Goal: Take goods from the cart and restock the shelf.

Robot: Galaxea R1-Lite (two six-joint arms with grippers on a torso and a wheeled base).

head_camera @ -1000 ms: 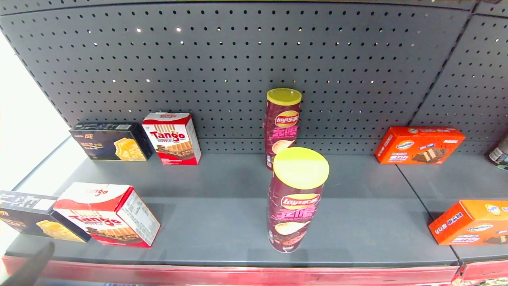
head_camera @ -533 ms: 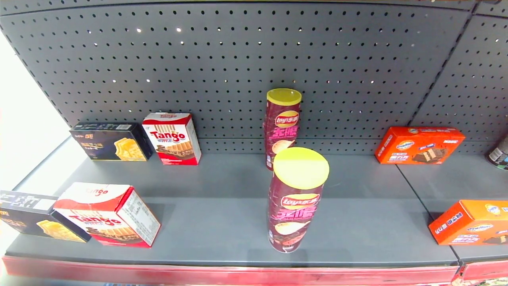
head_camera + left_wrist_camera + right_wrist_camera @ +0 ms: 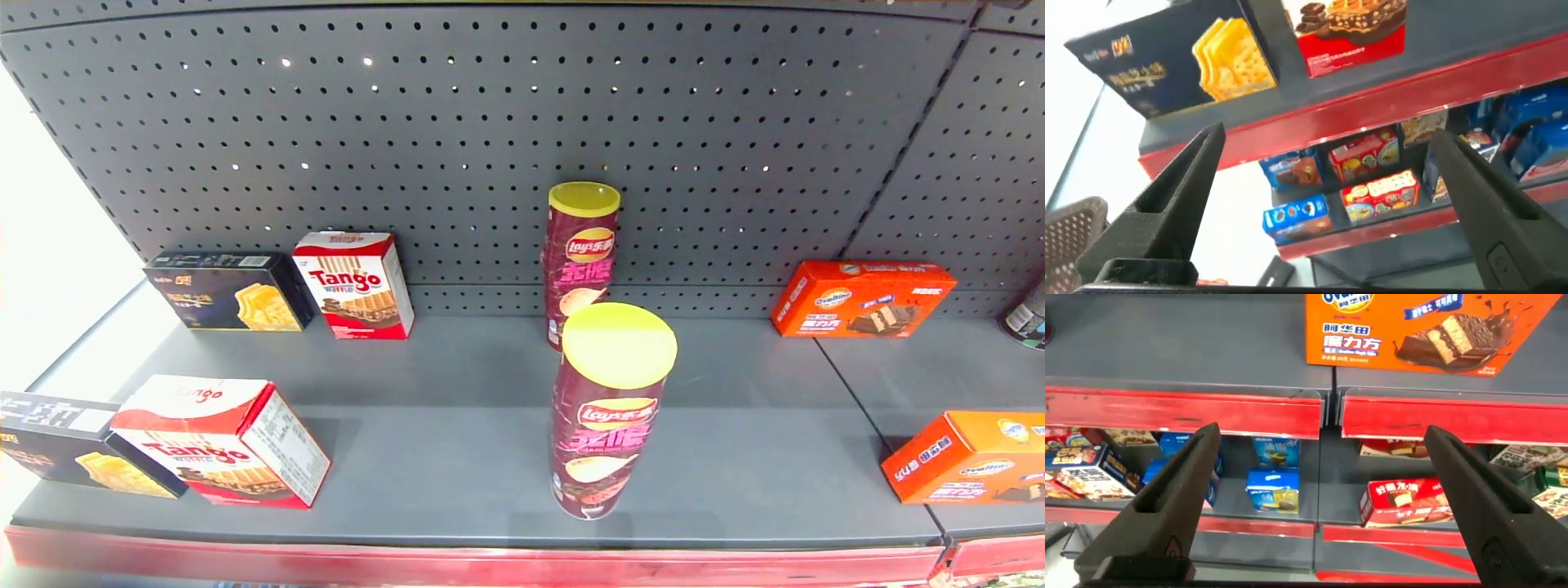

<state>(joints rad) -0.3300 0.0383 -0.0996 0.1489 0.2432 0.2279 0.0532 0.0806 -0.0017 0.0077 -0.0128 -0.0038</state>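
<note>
Two maroon chip cans with yellow lids stand upright mid-shelf, one at the front (image 3: 608, 408), one at the back (image 3: 580, 257). At the left front lie a red-white wafer box (image 3: 220, 441) and a black box (image 3: 73, 445); matching boxes (image 3: 355, 283) (image 3: 229, 290) stand at the back. Orange boxes sit at the right front (image 3: 967, 457) and right back (image 3: 861, 298). My left gripper (image 3: 1327, 188) hangs open and empty below the shelf's red front edge (image 3: 1372, 102), under the black box (image 3: 1176, 57). My right gripper (image 3: 1323, 486) is open and empty below the orange box (image 3: 1413, 331).
The grey shelf deck (image 3: 457, 425) has free room between the wafer boxes and the cans, and right of the cans. A pegboard wall (image 3: 490, 122) closes the back. Lower shelves (image 3: 1274, 486) hold several blue and red snack boxes.
A dark arm part at the lower left corner of the head view a second ago has dropped out of sight. The goods on the shelf have not moved.
</note>
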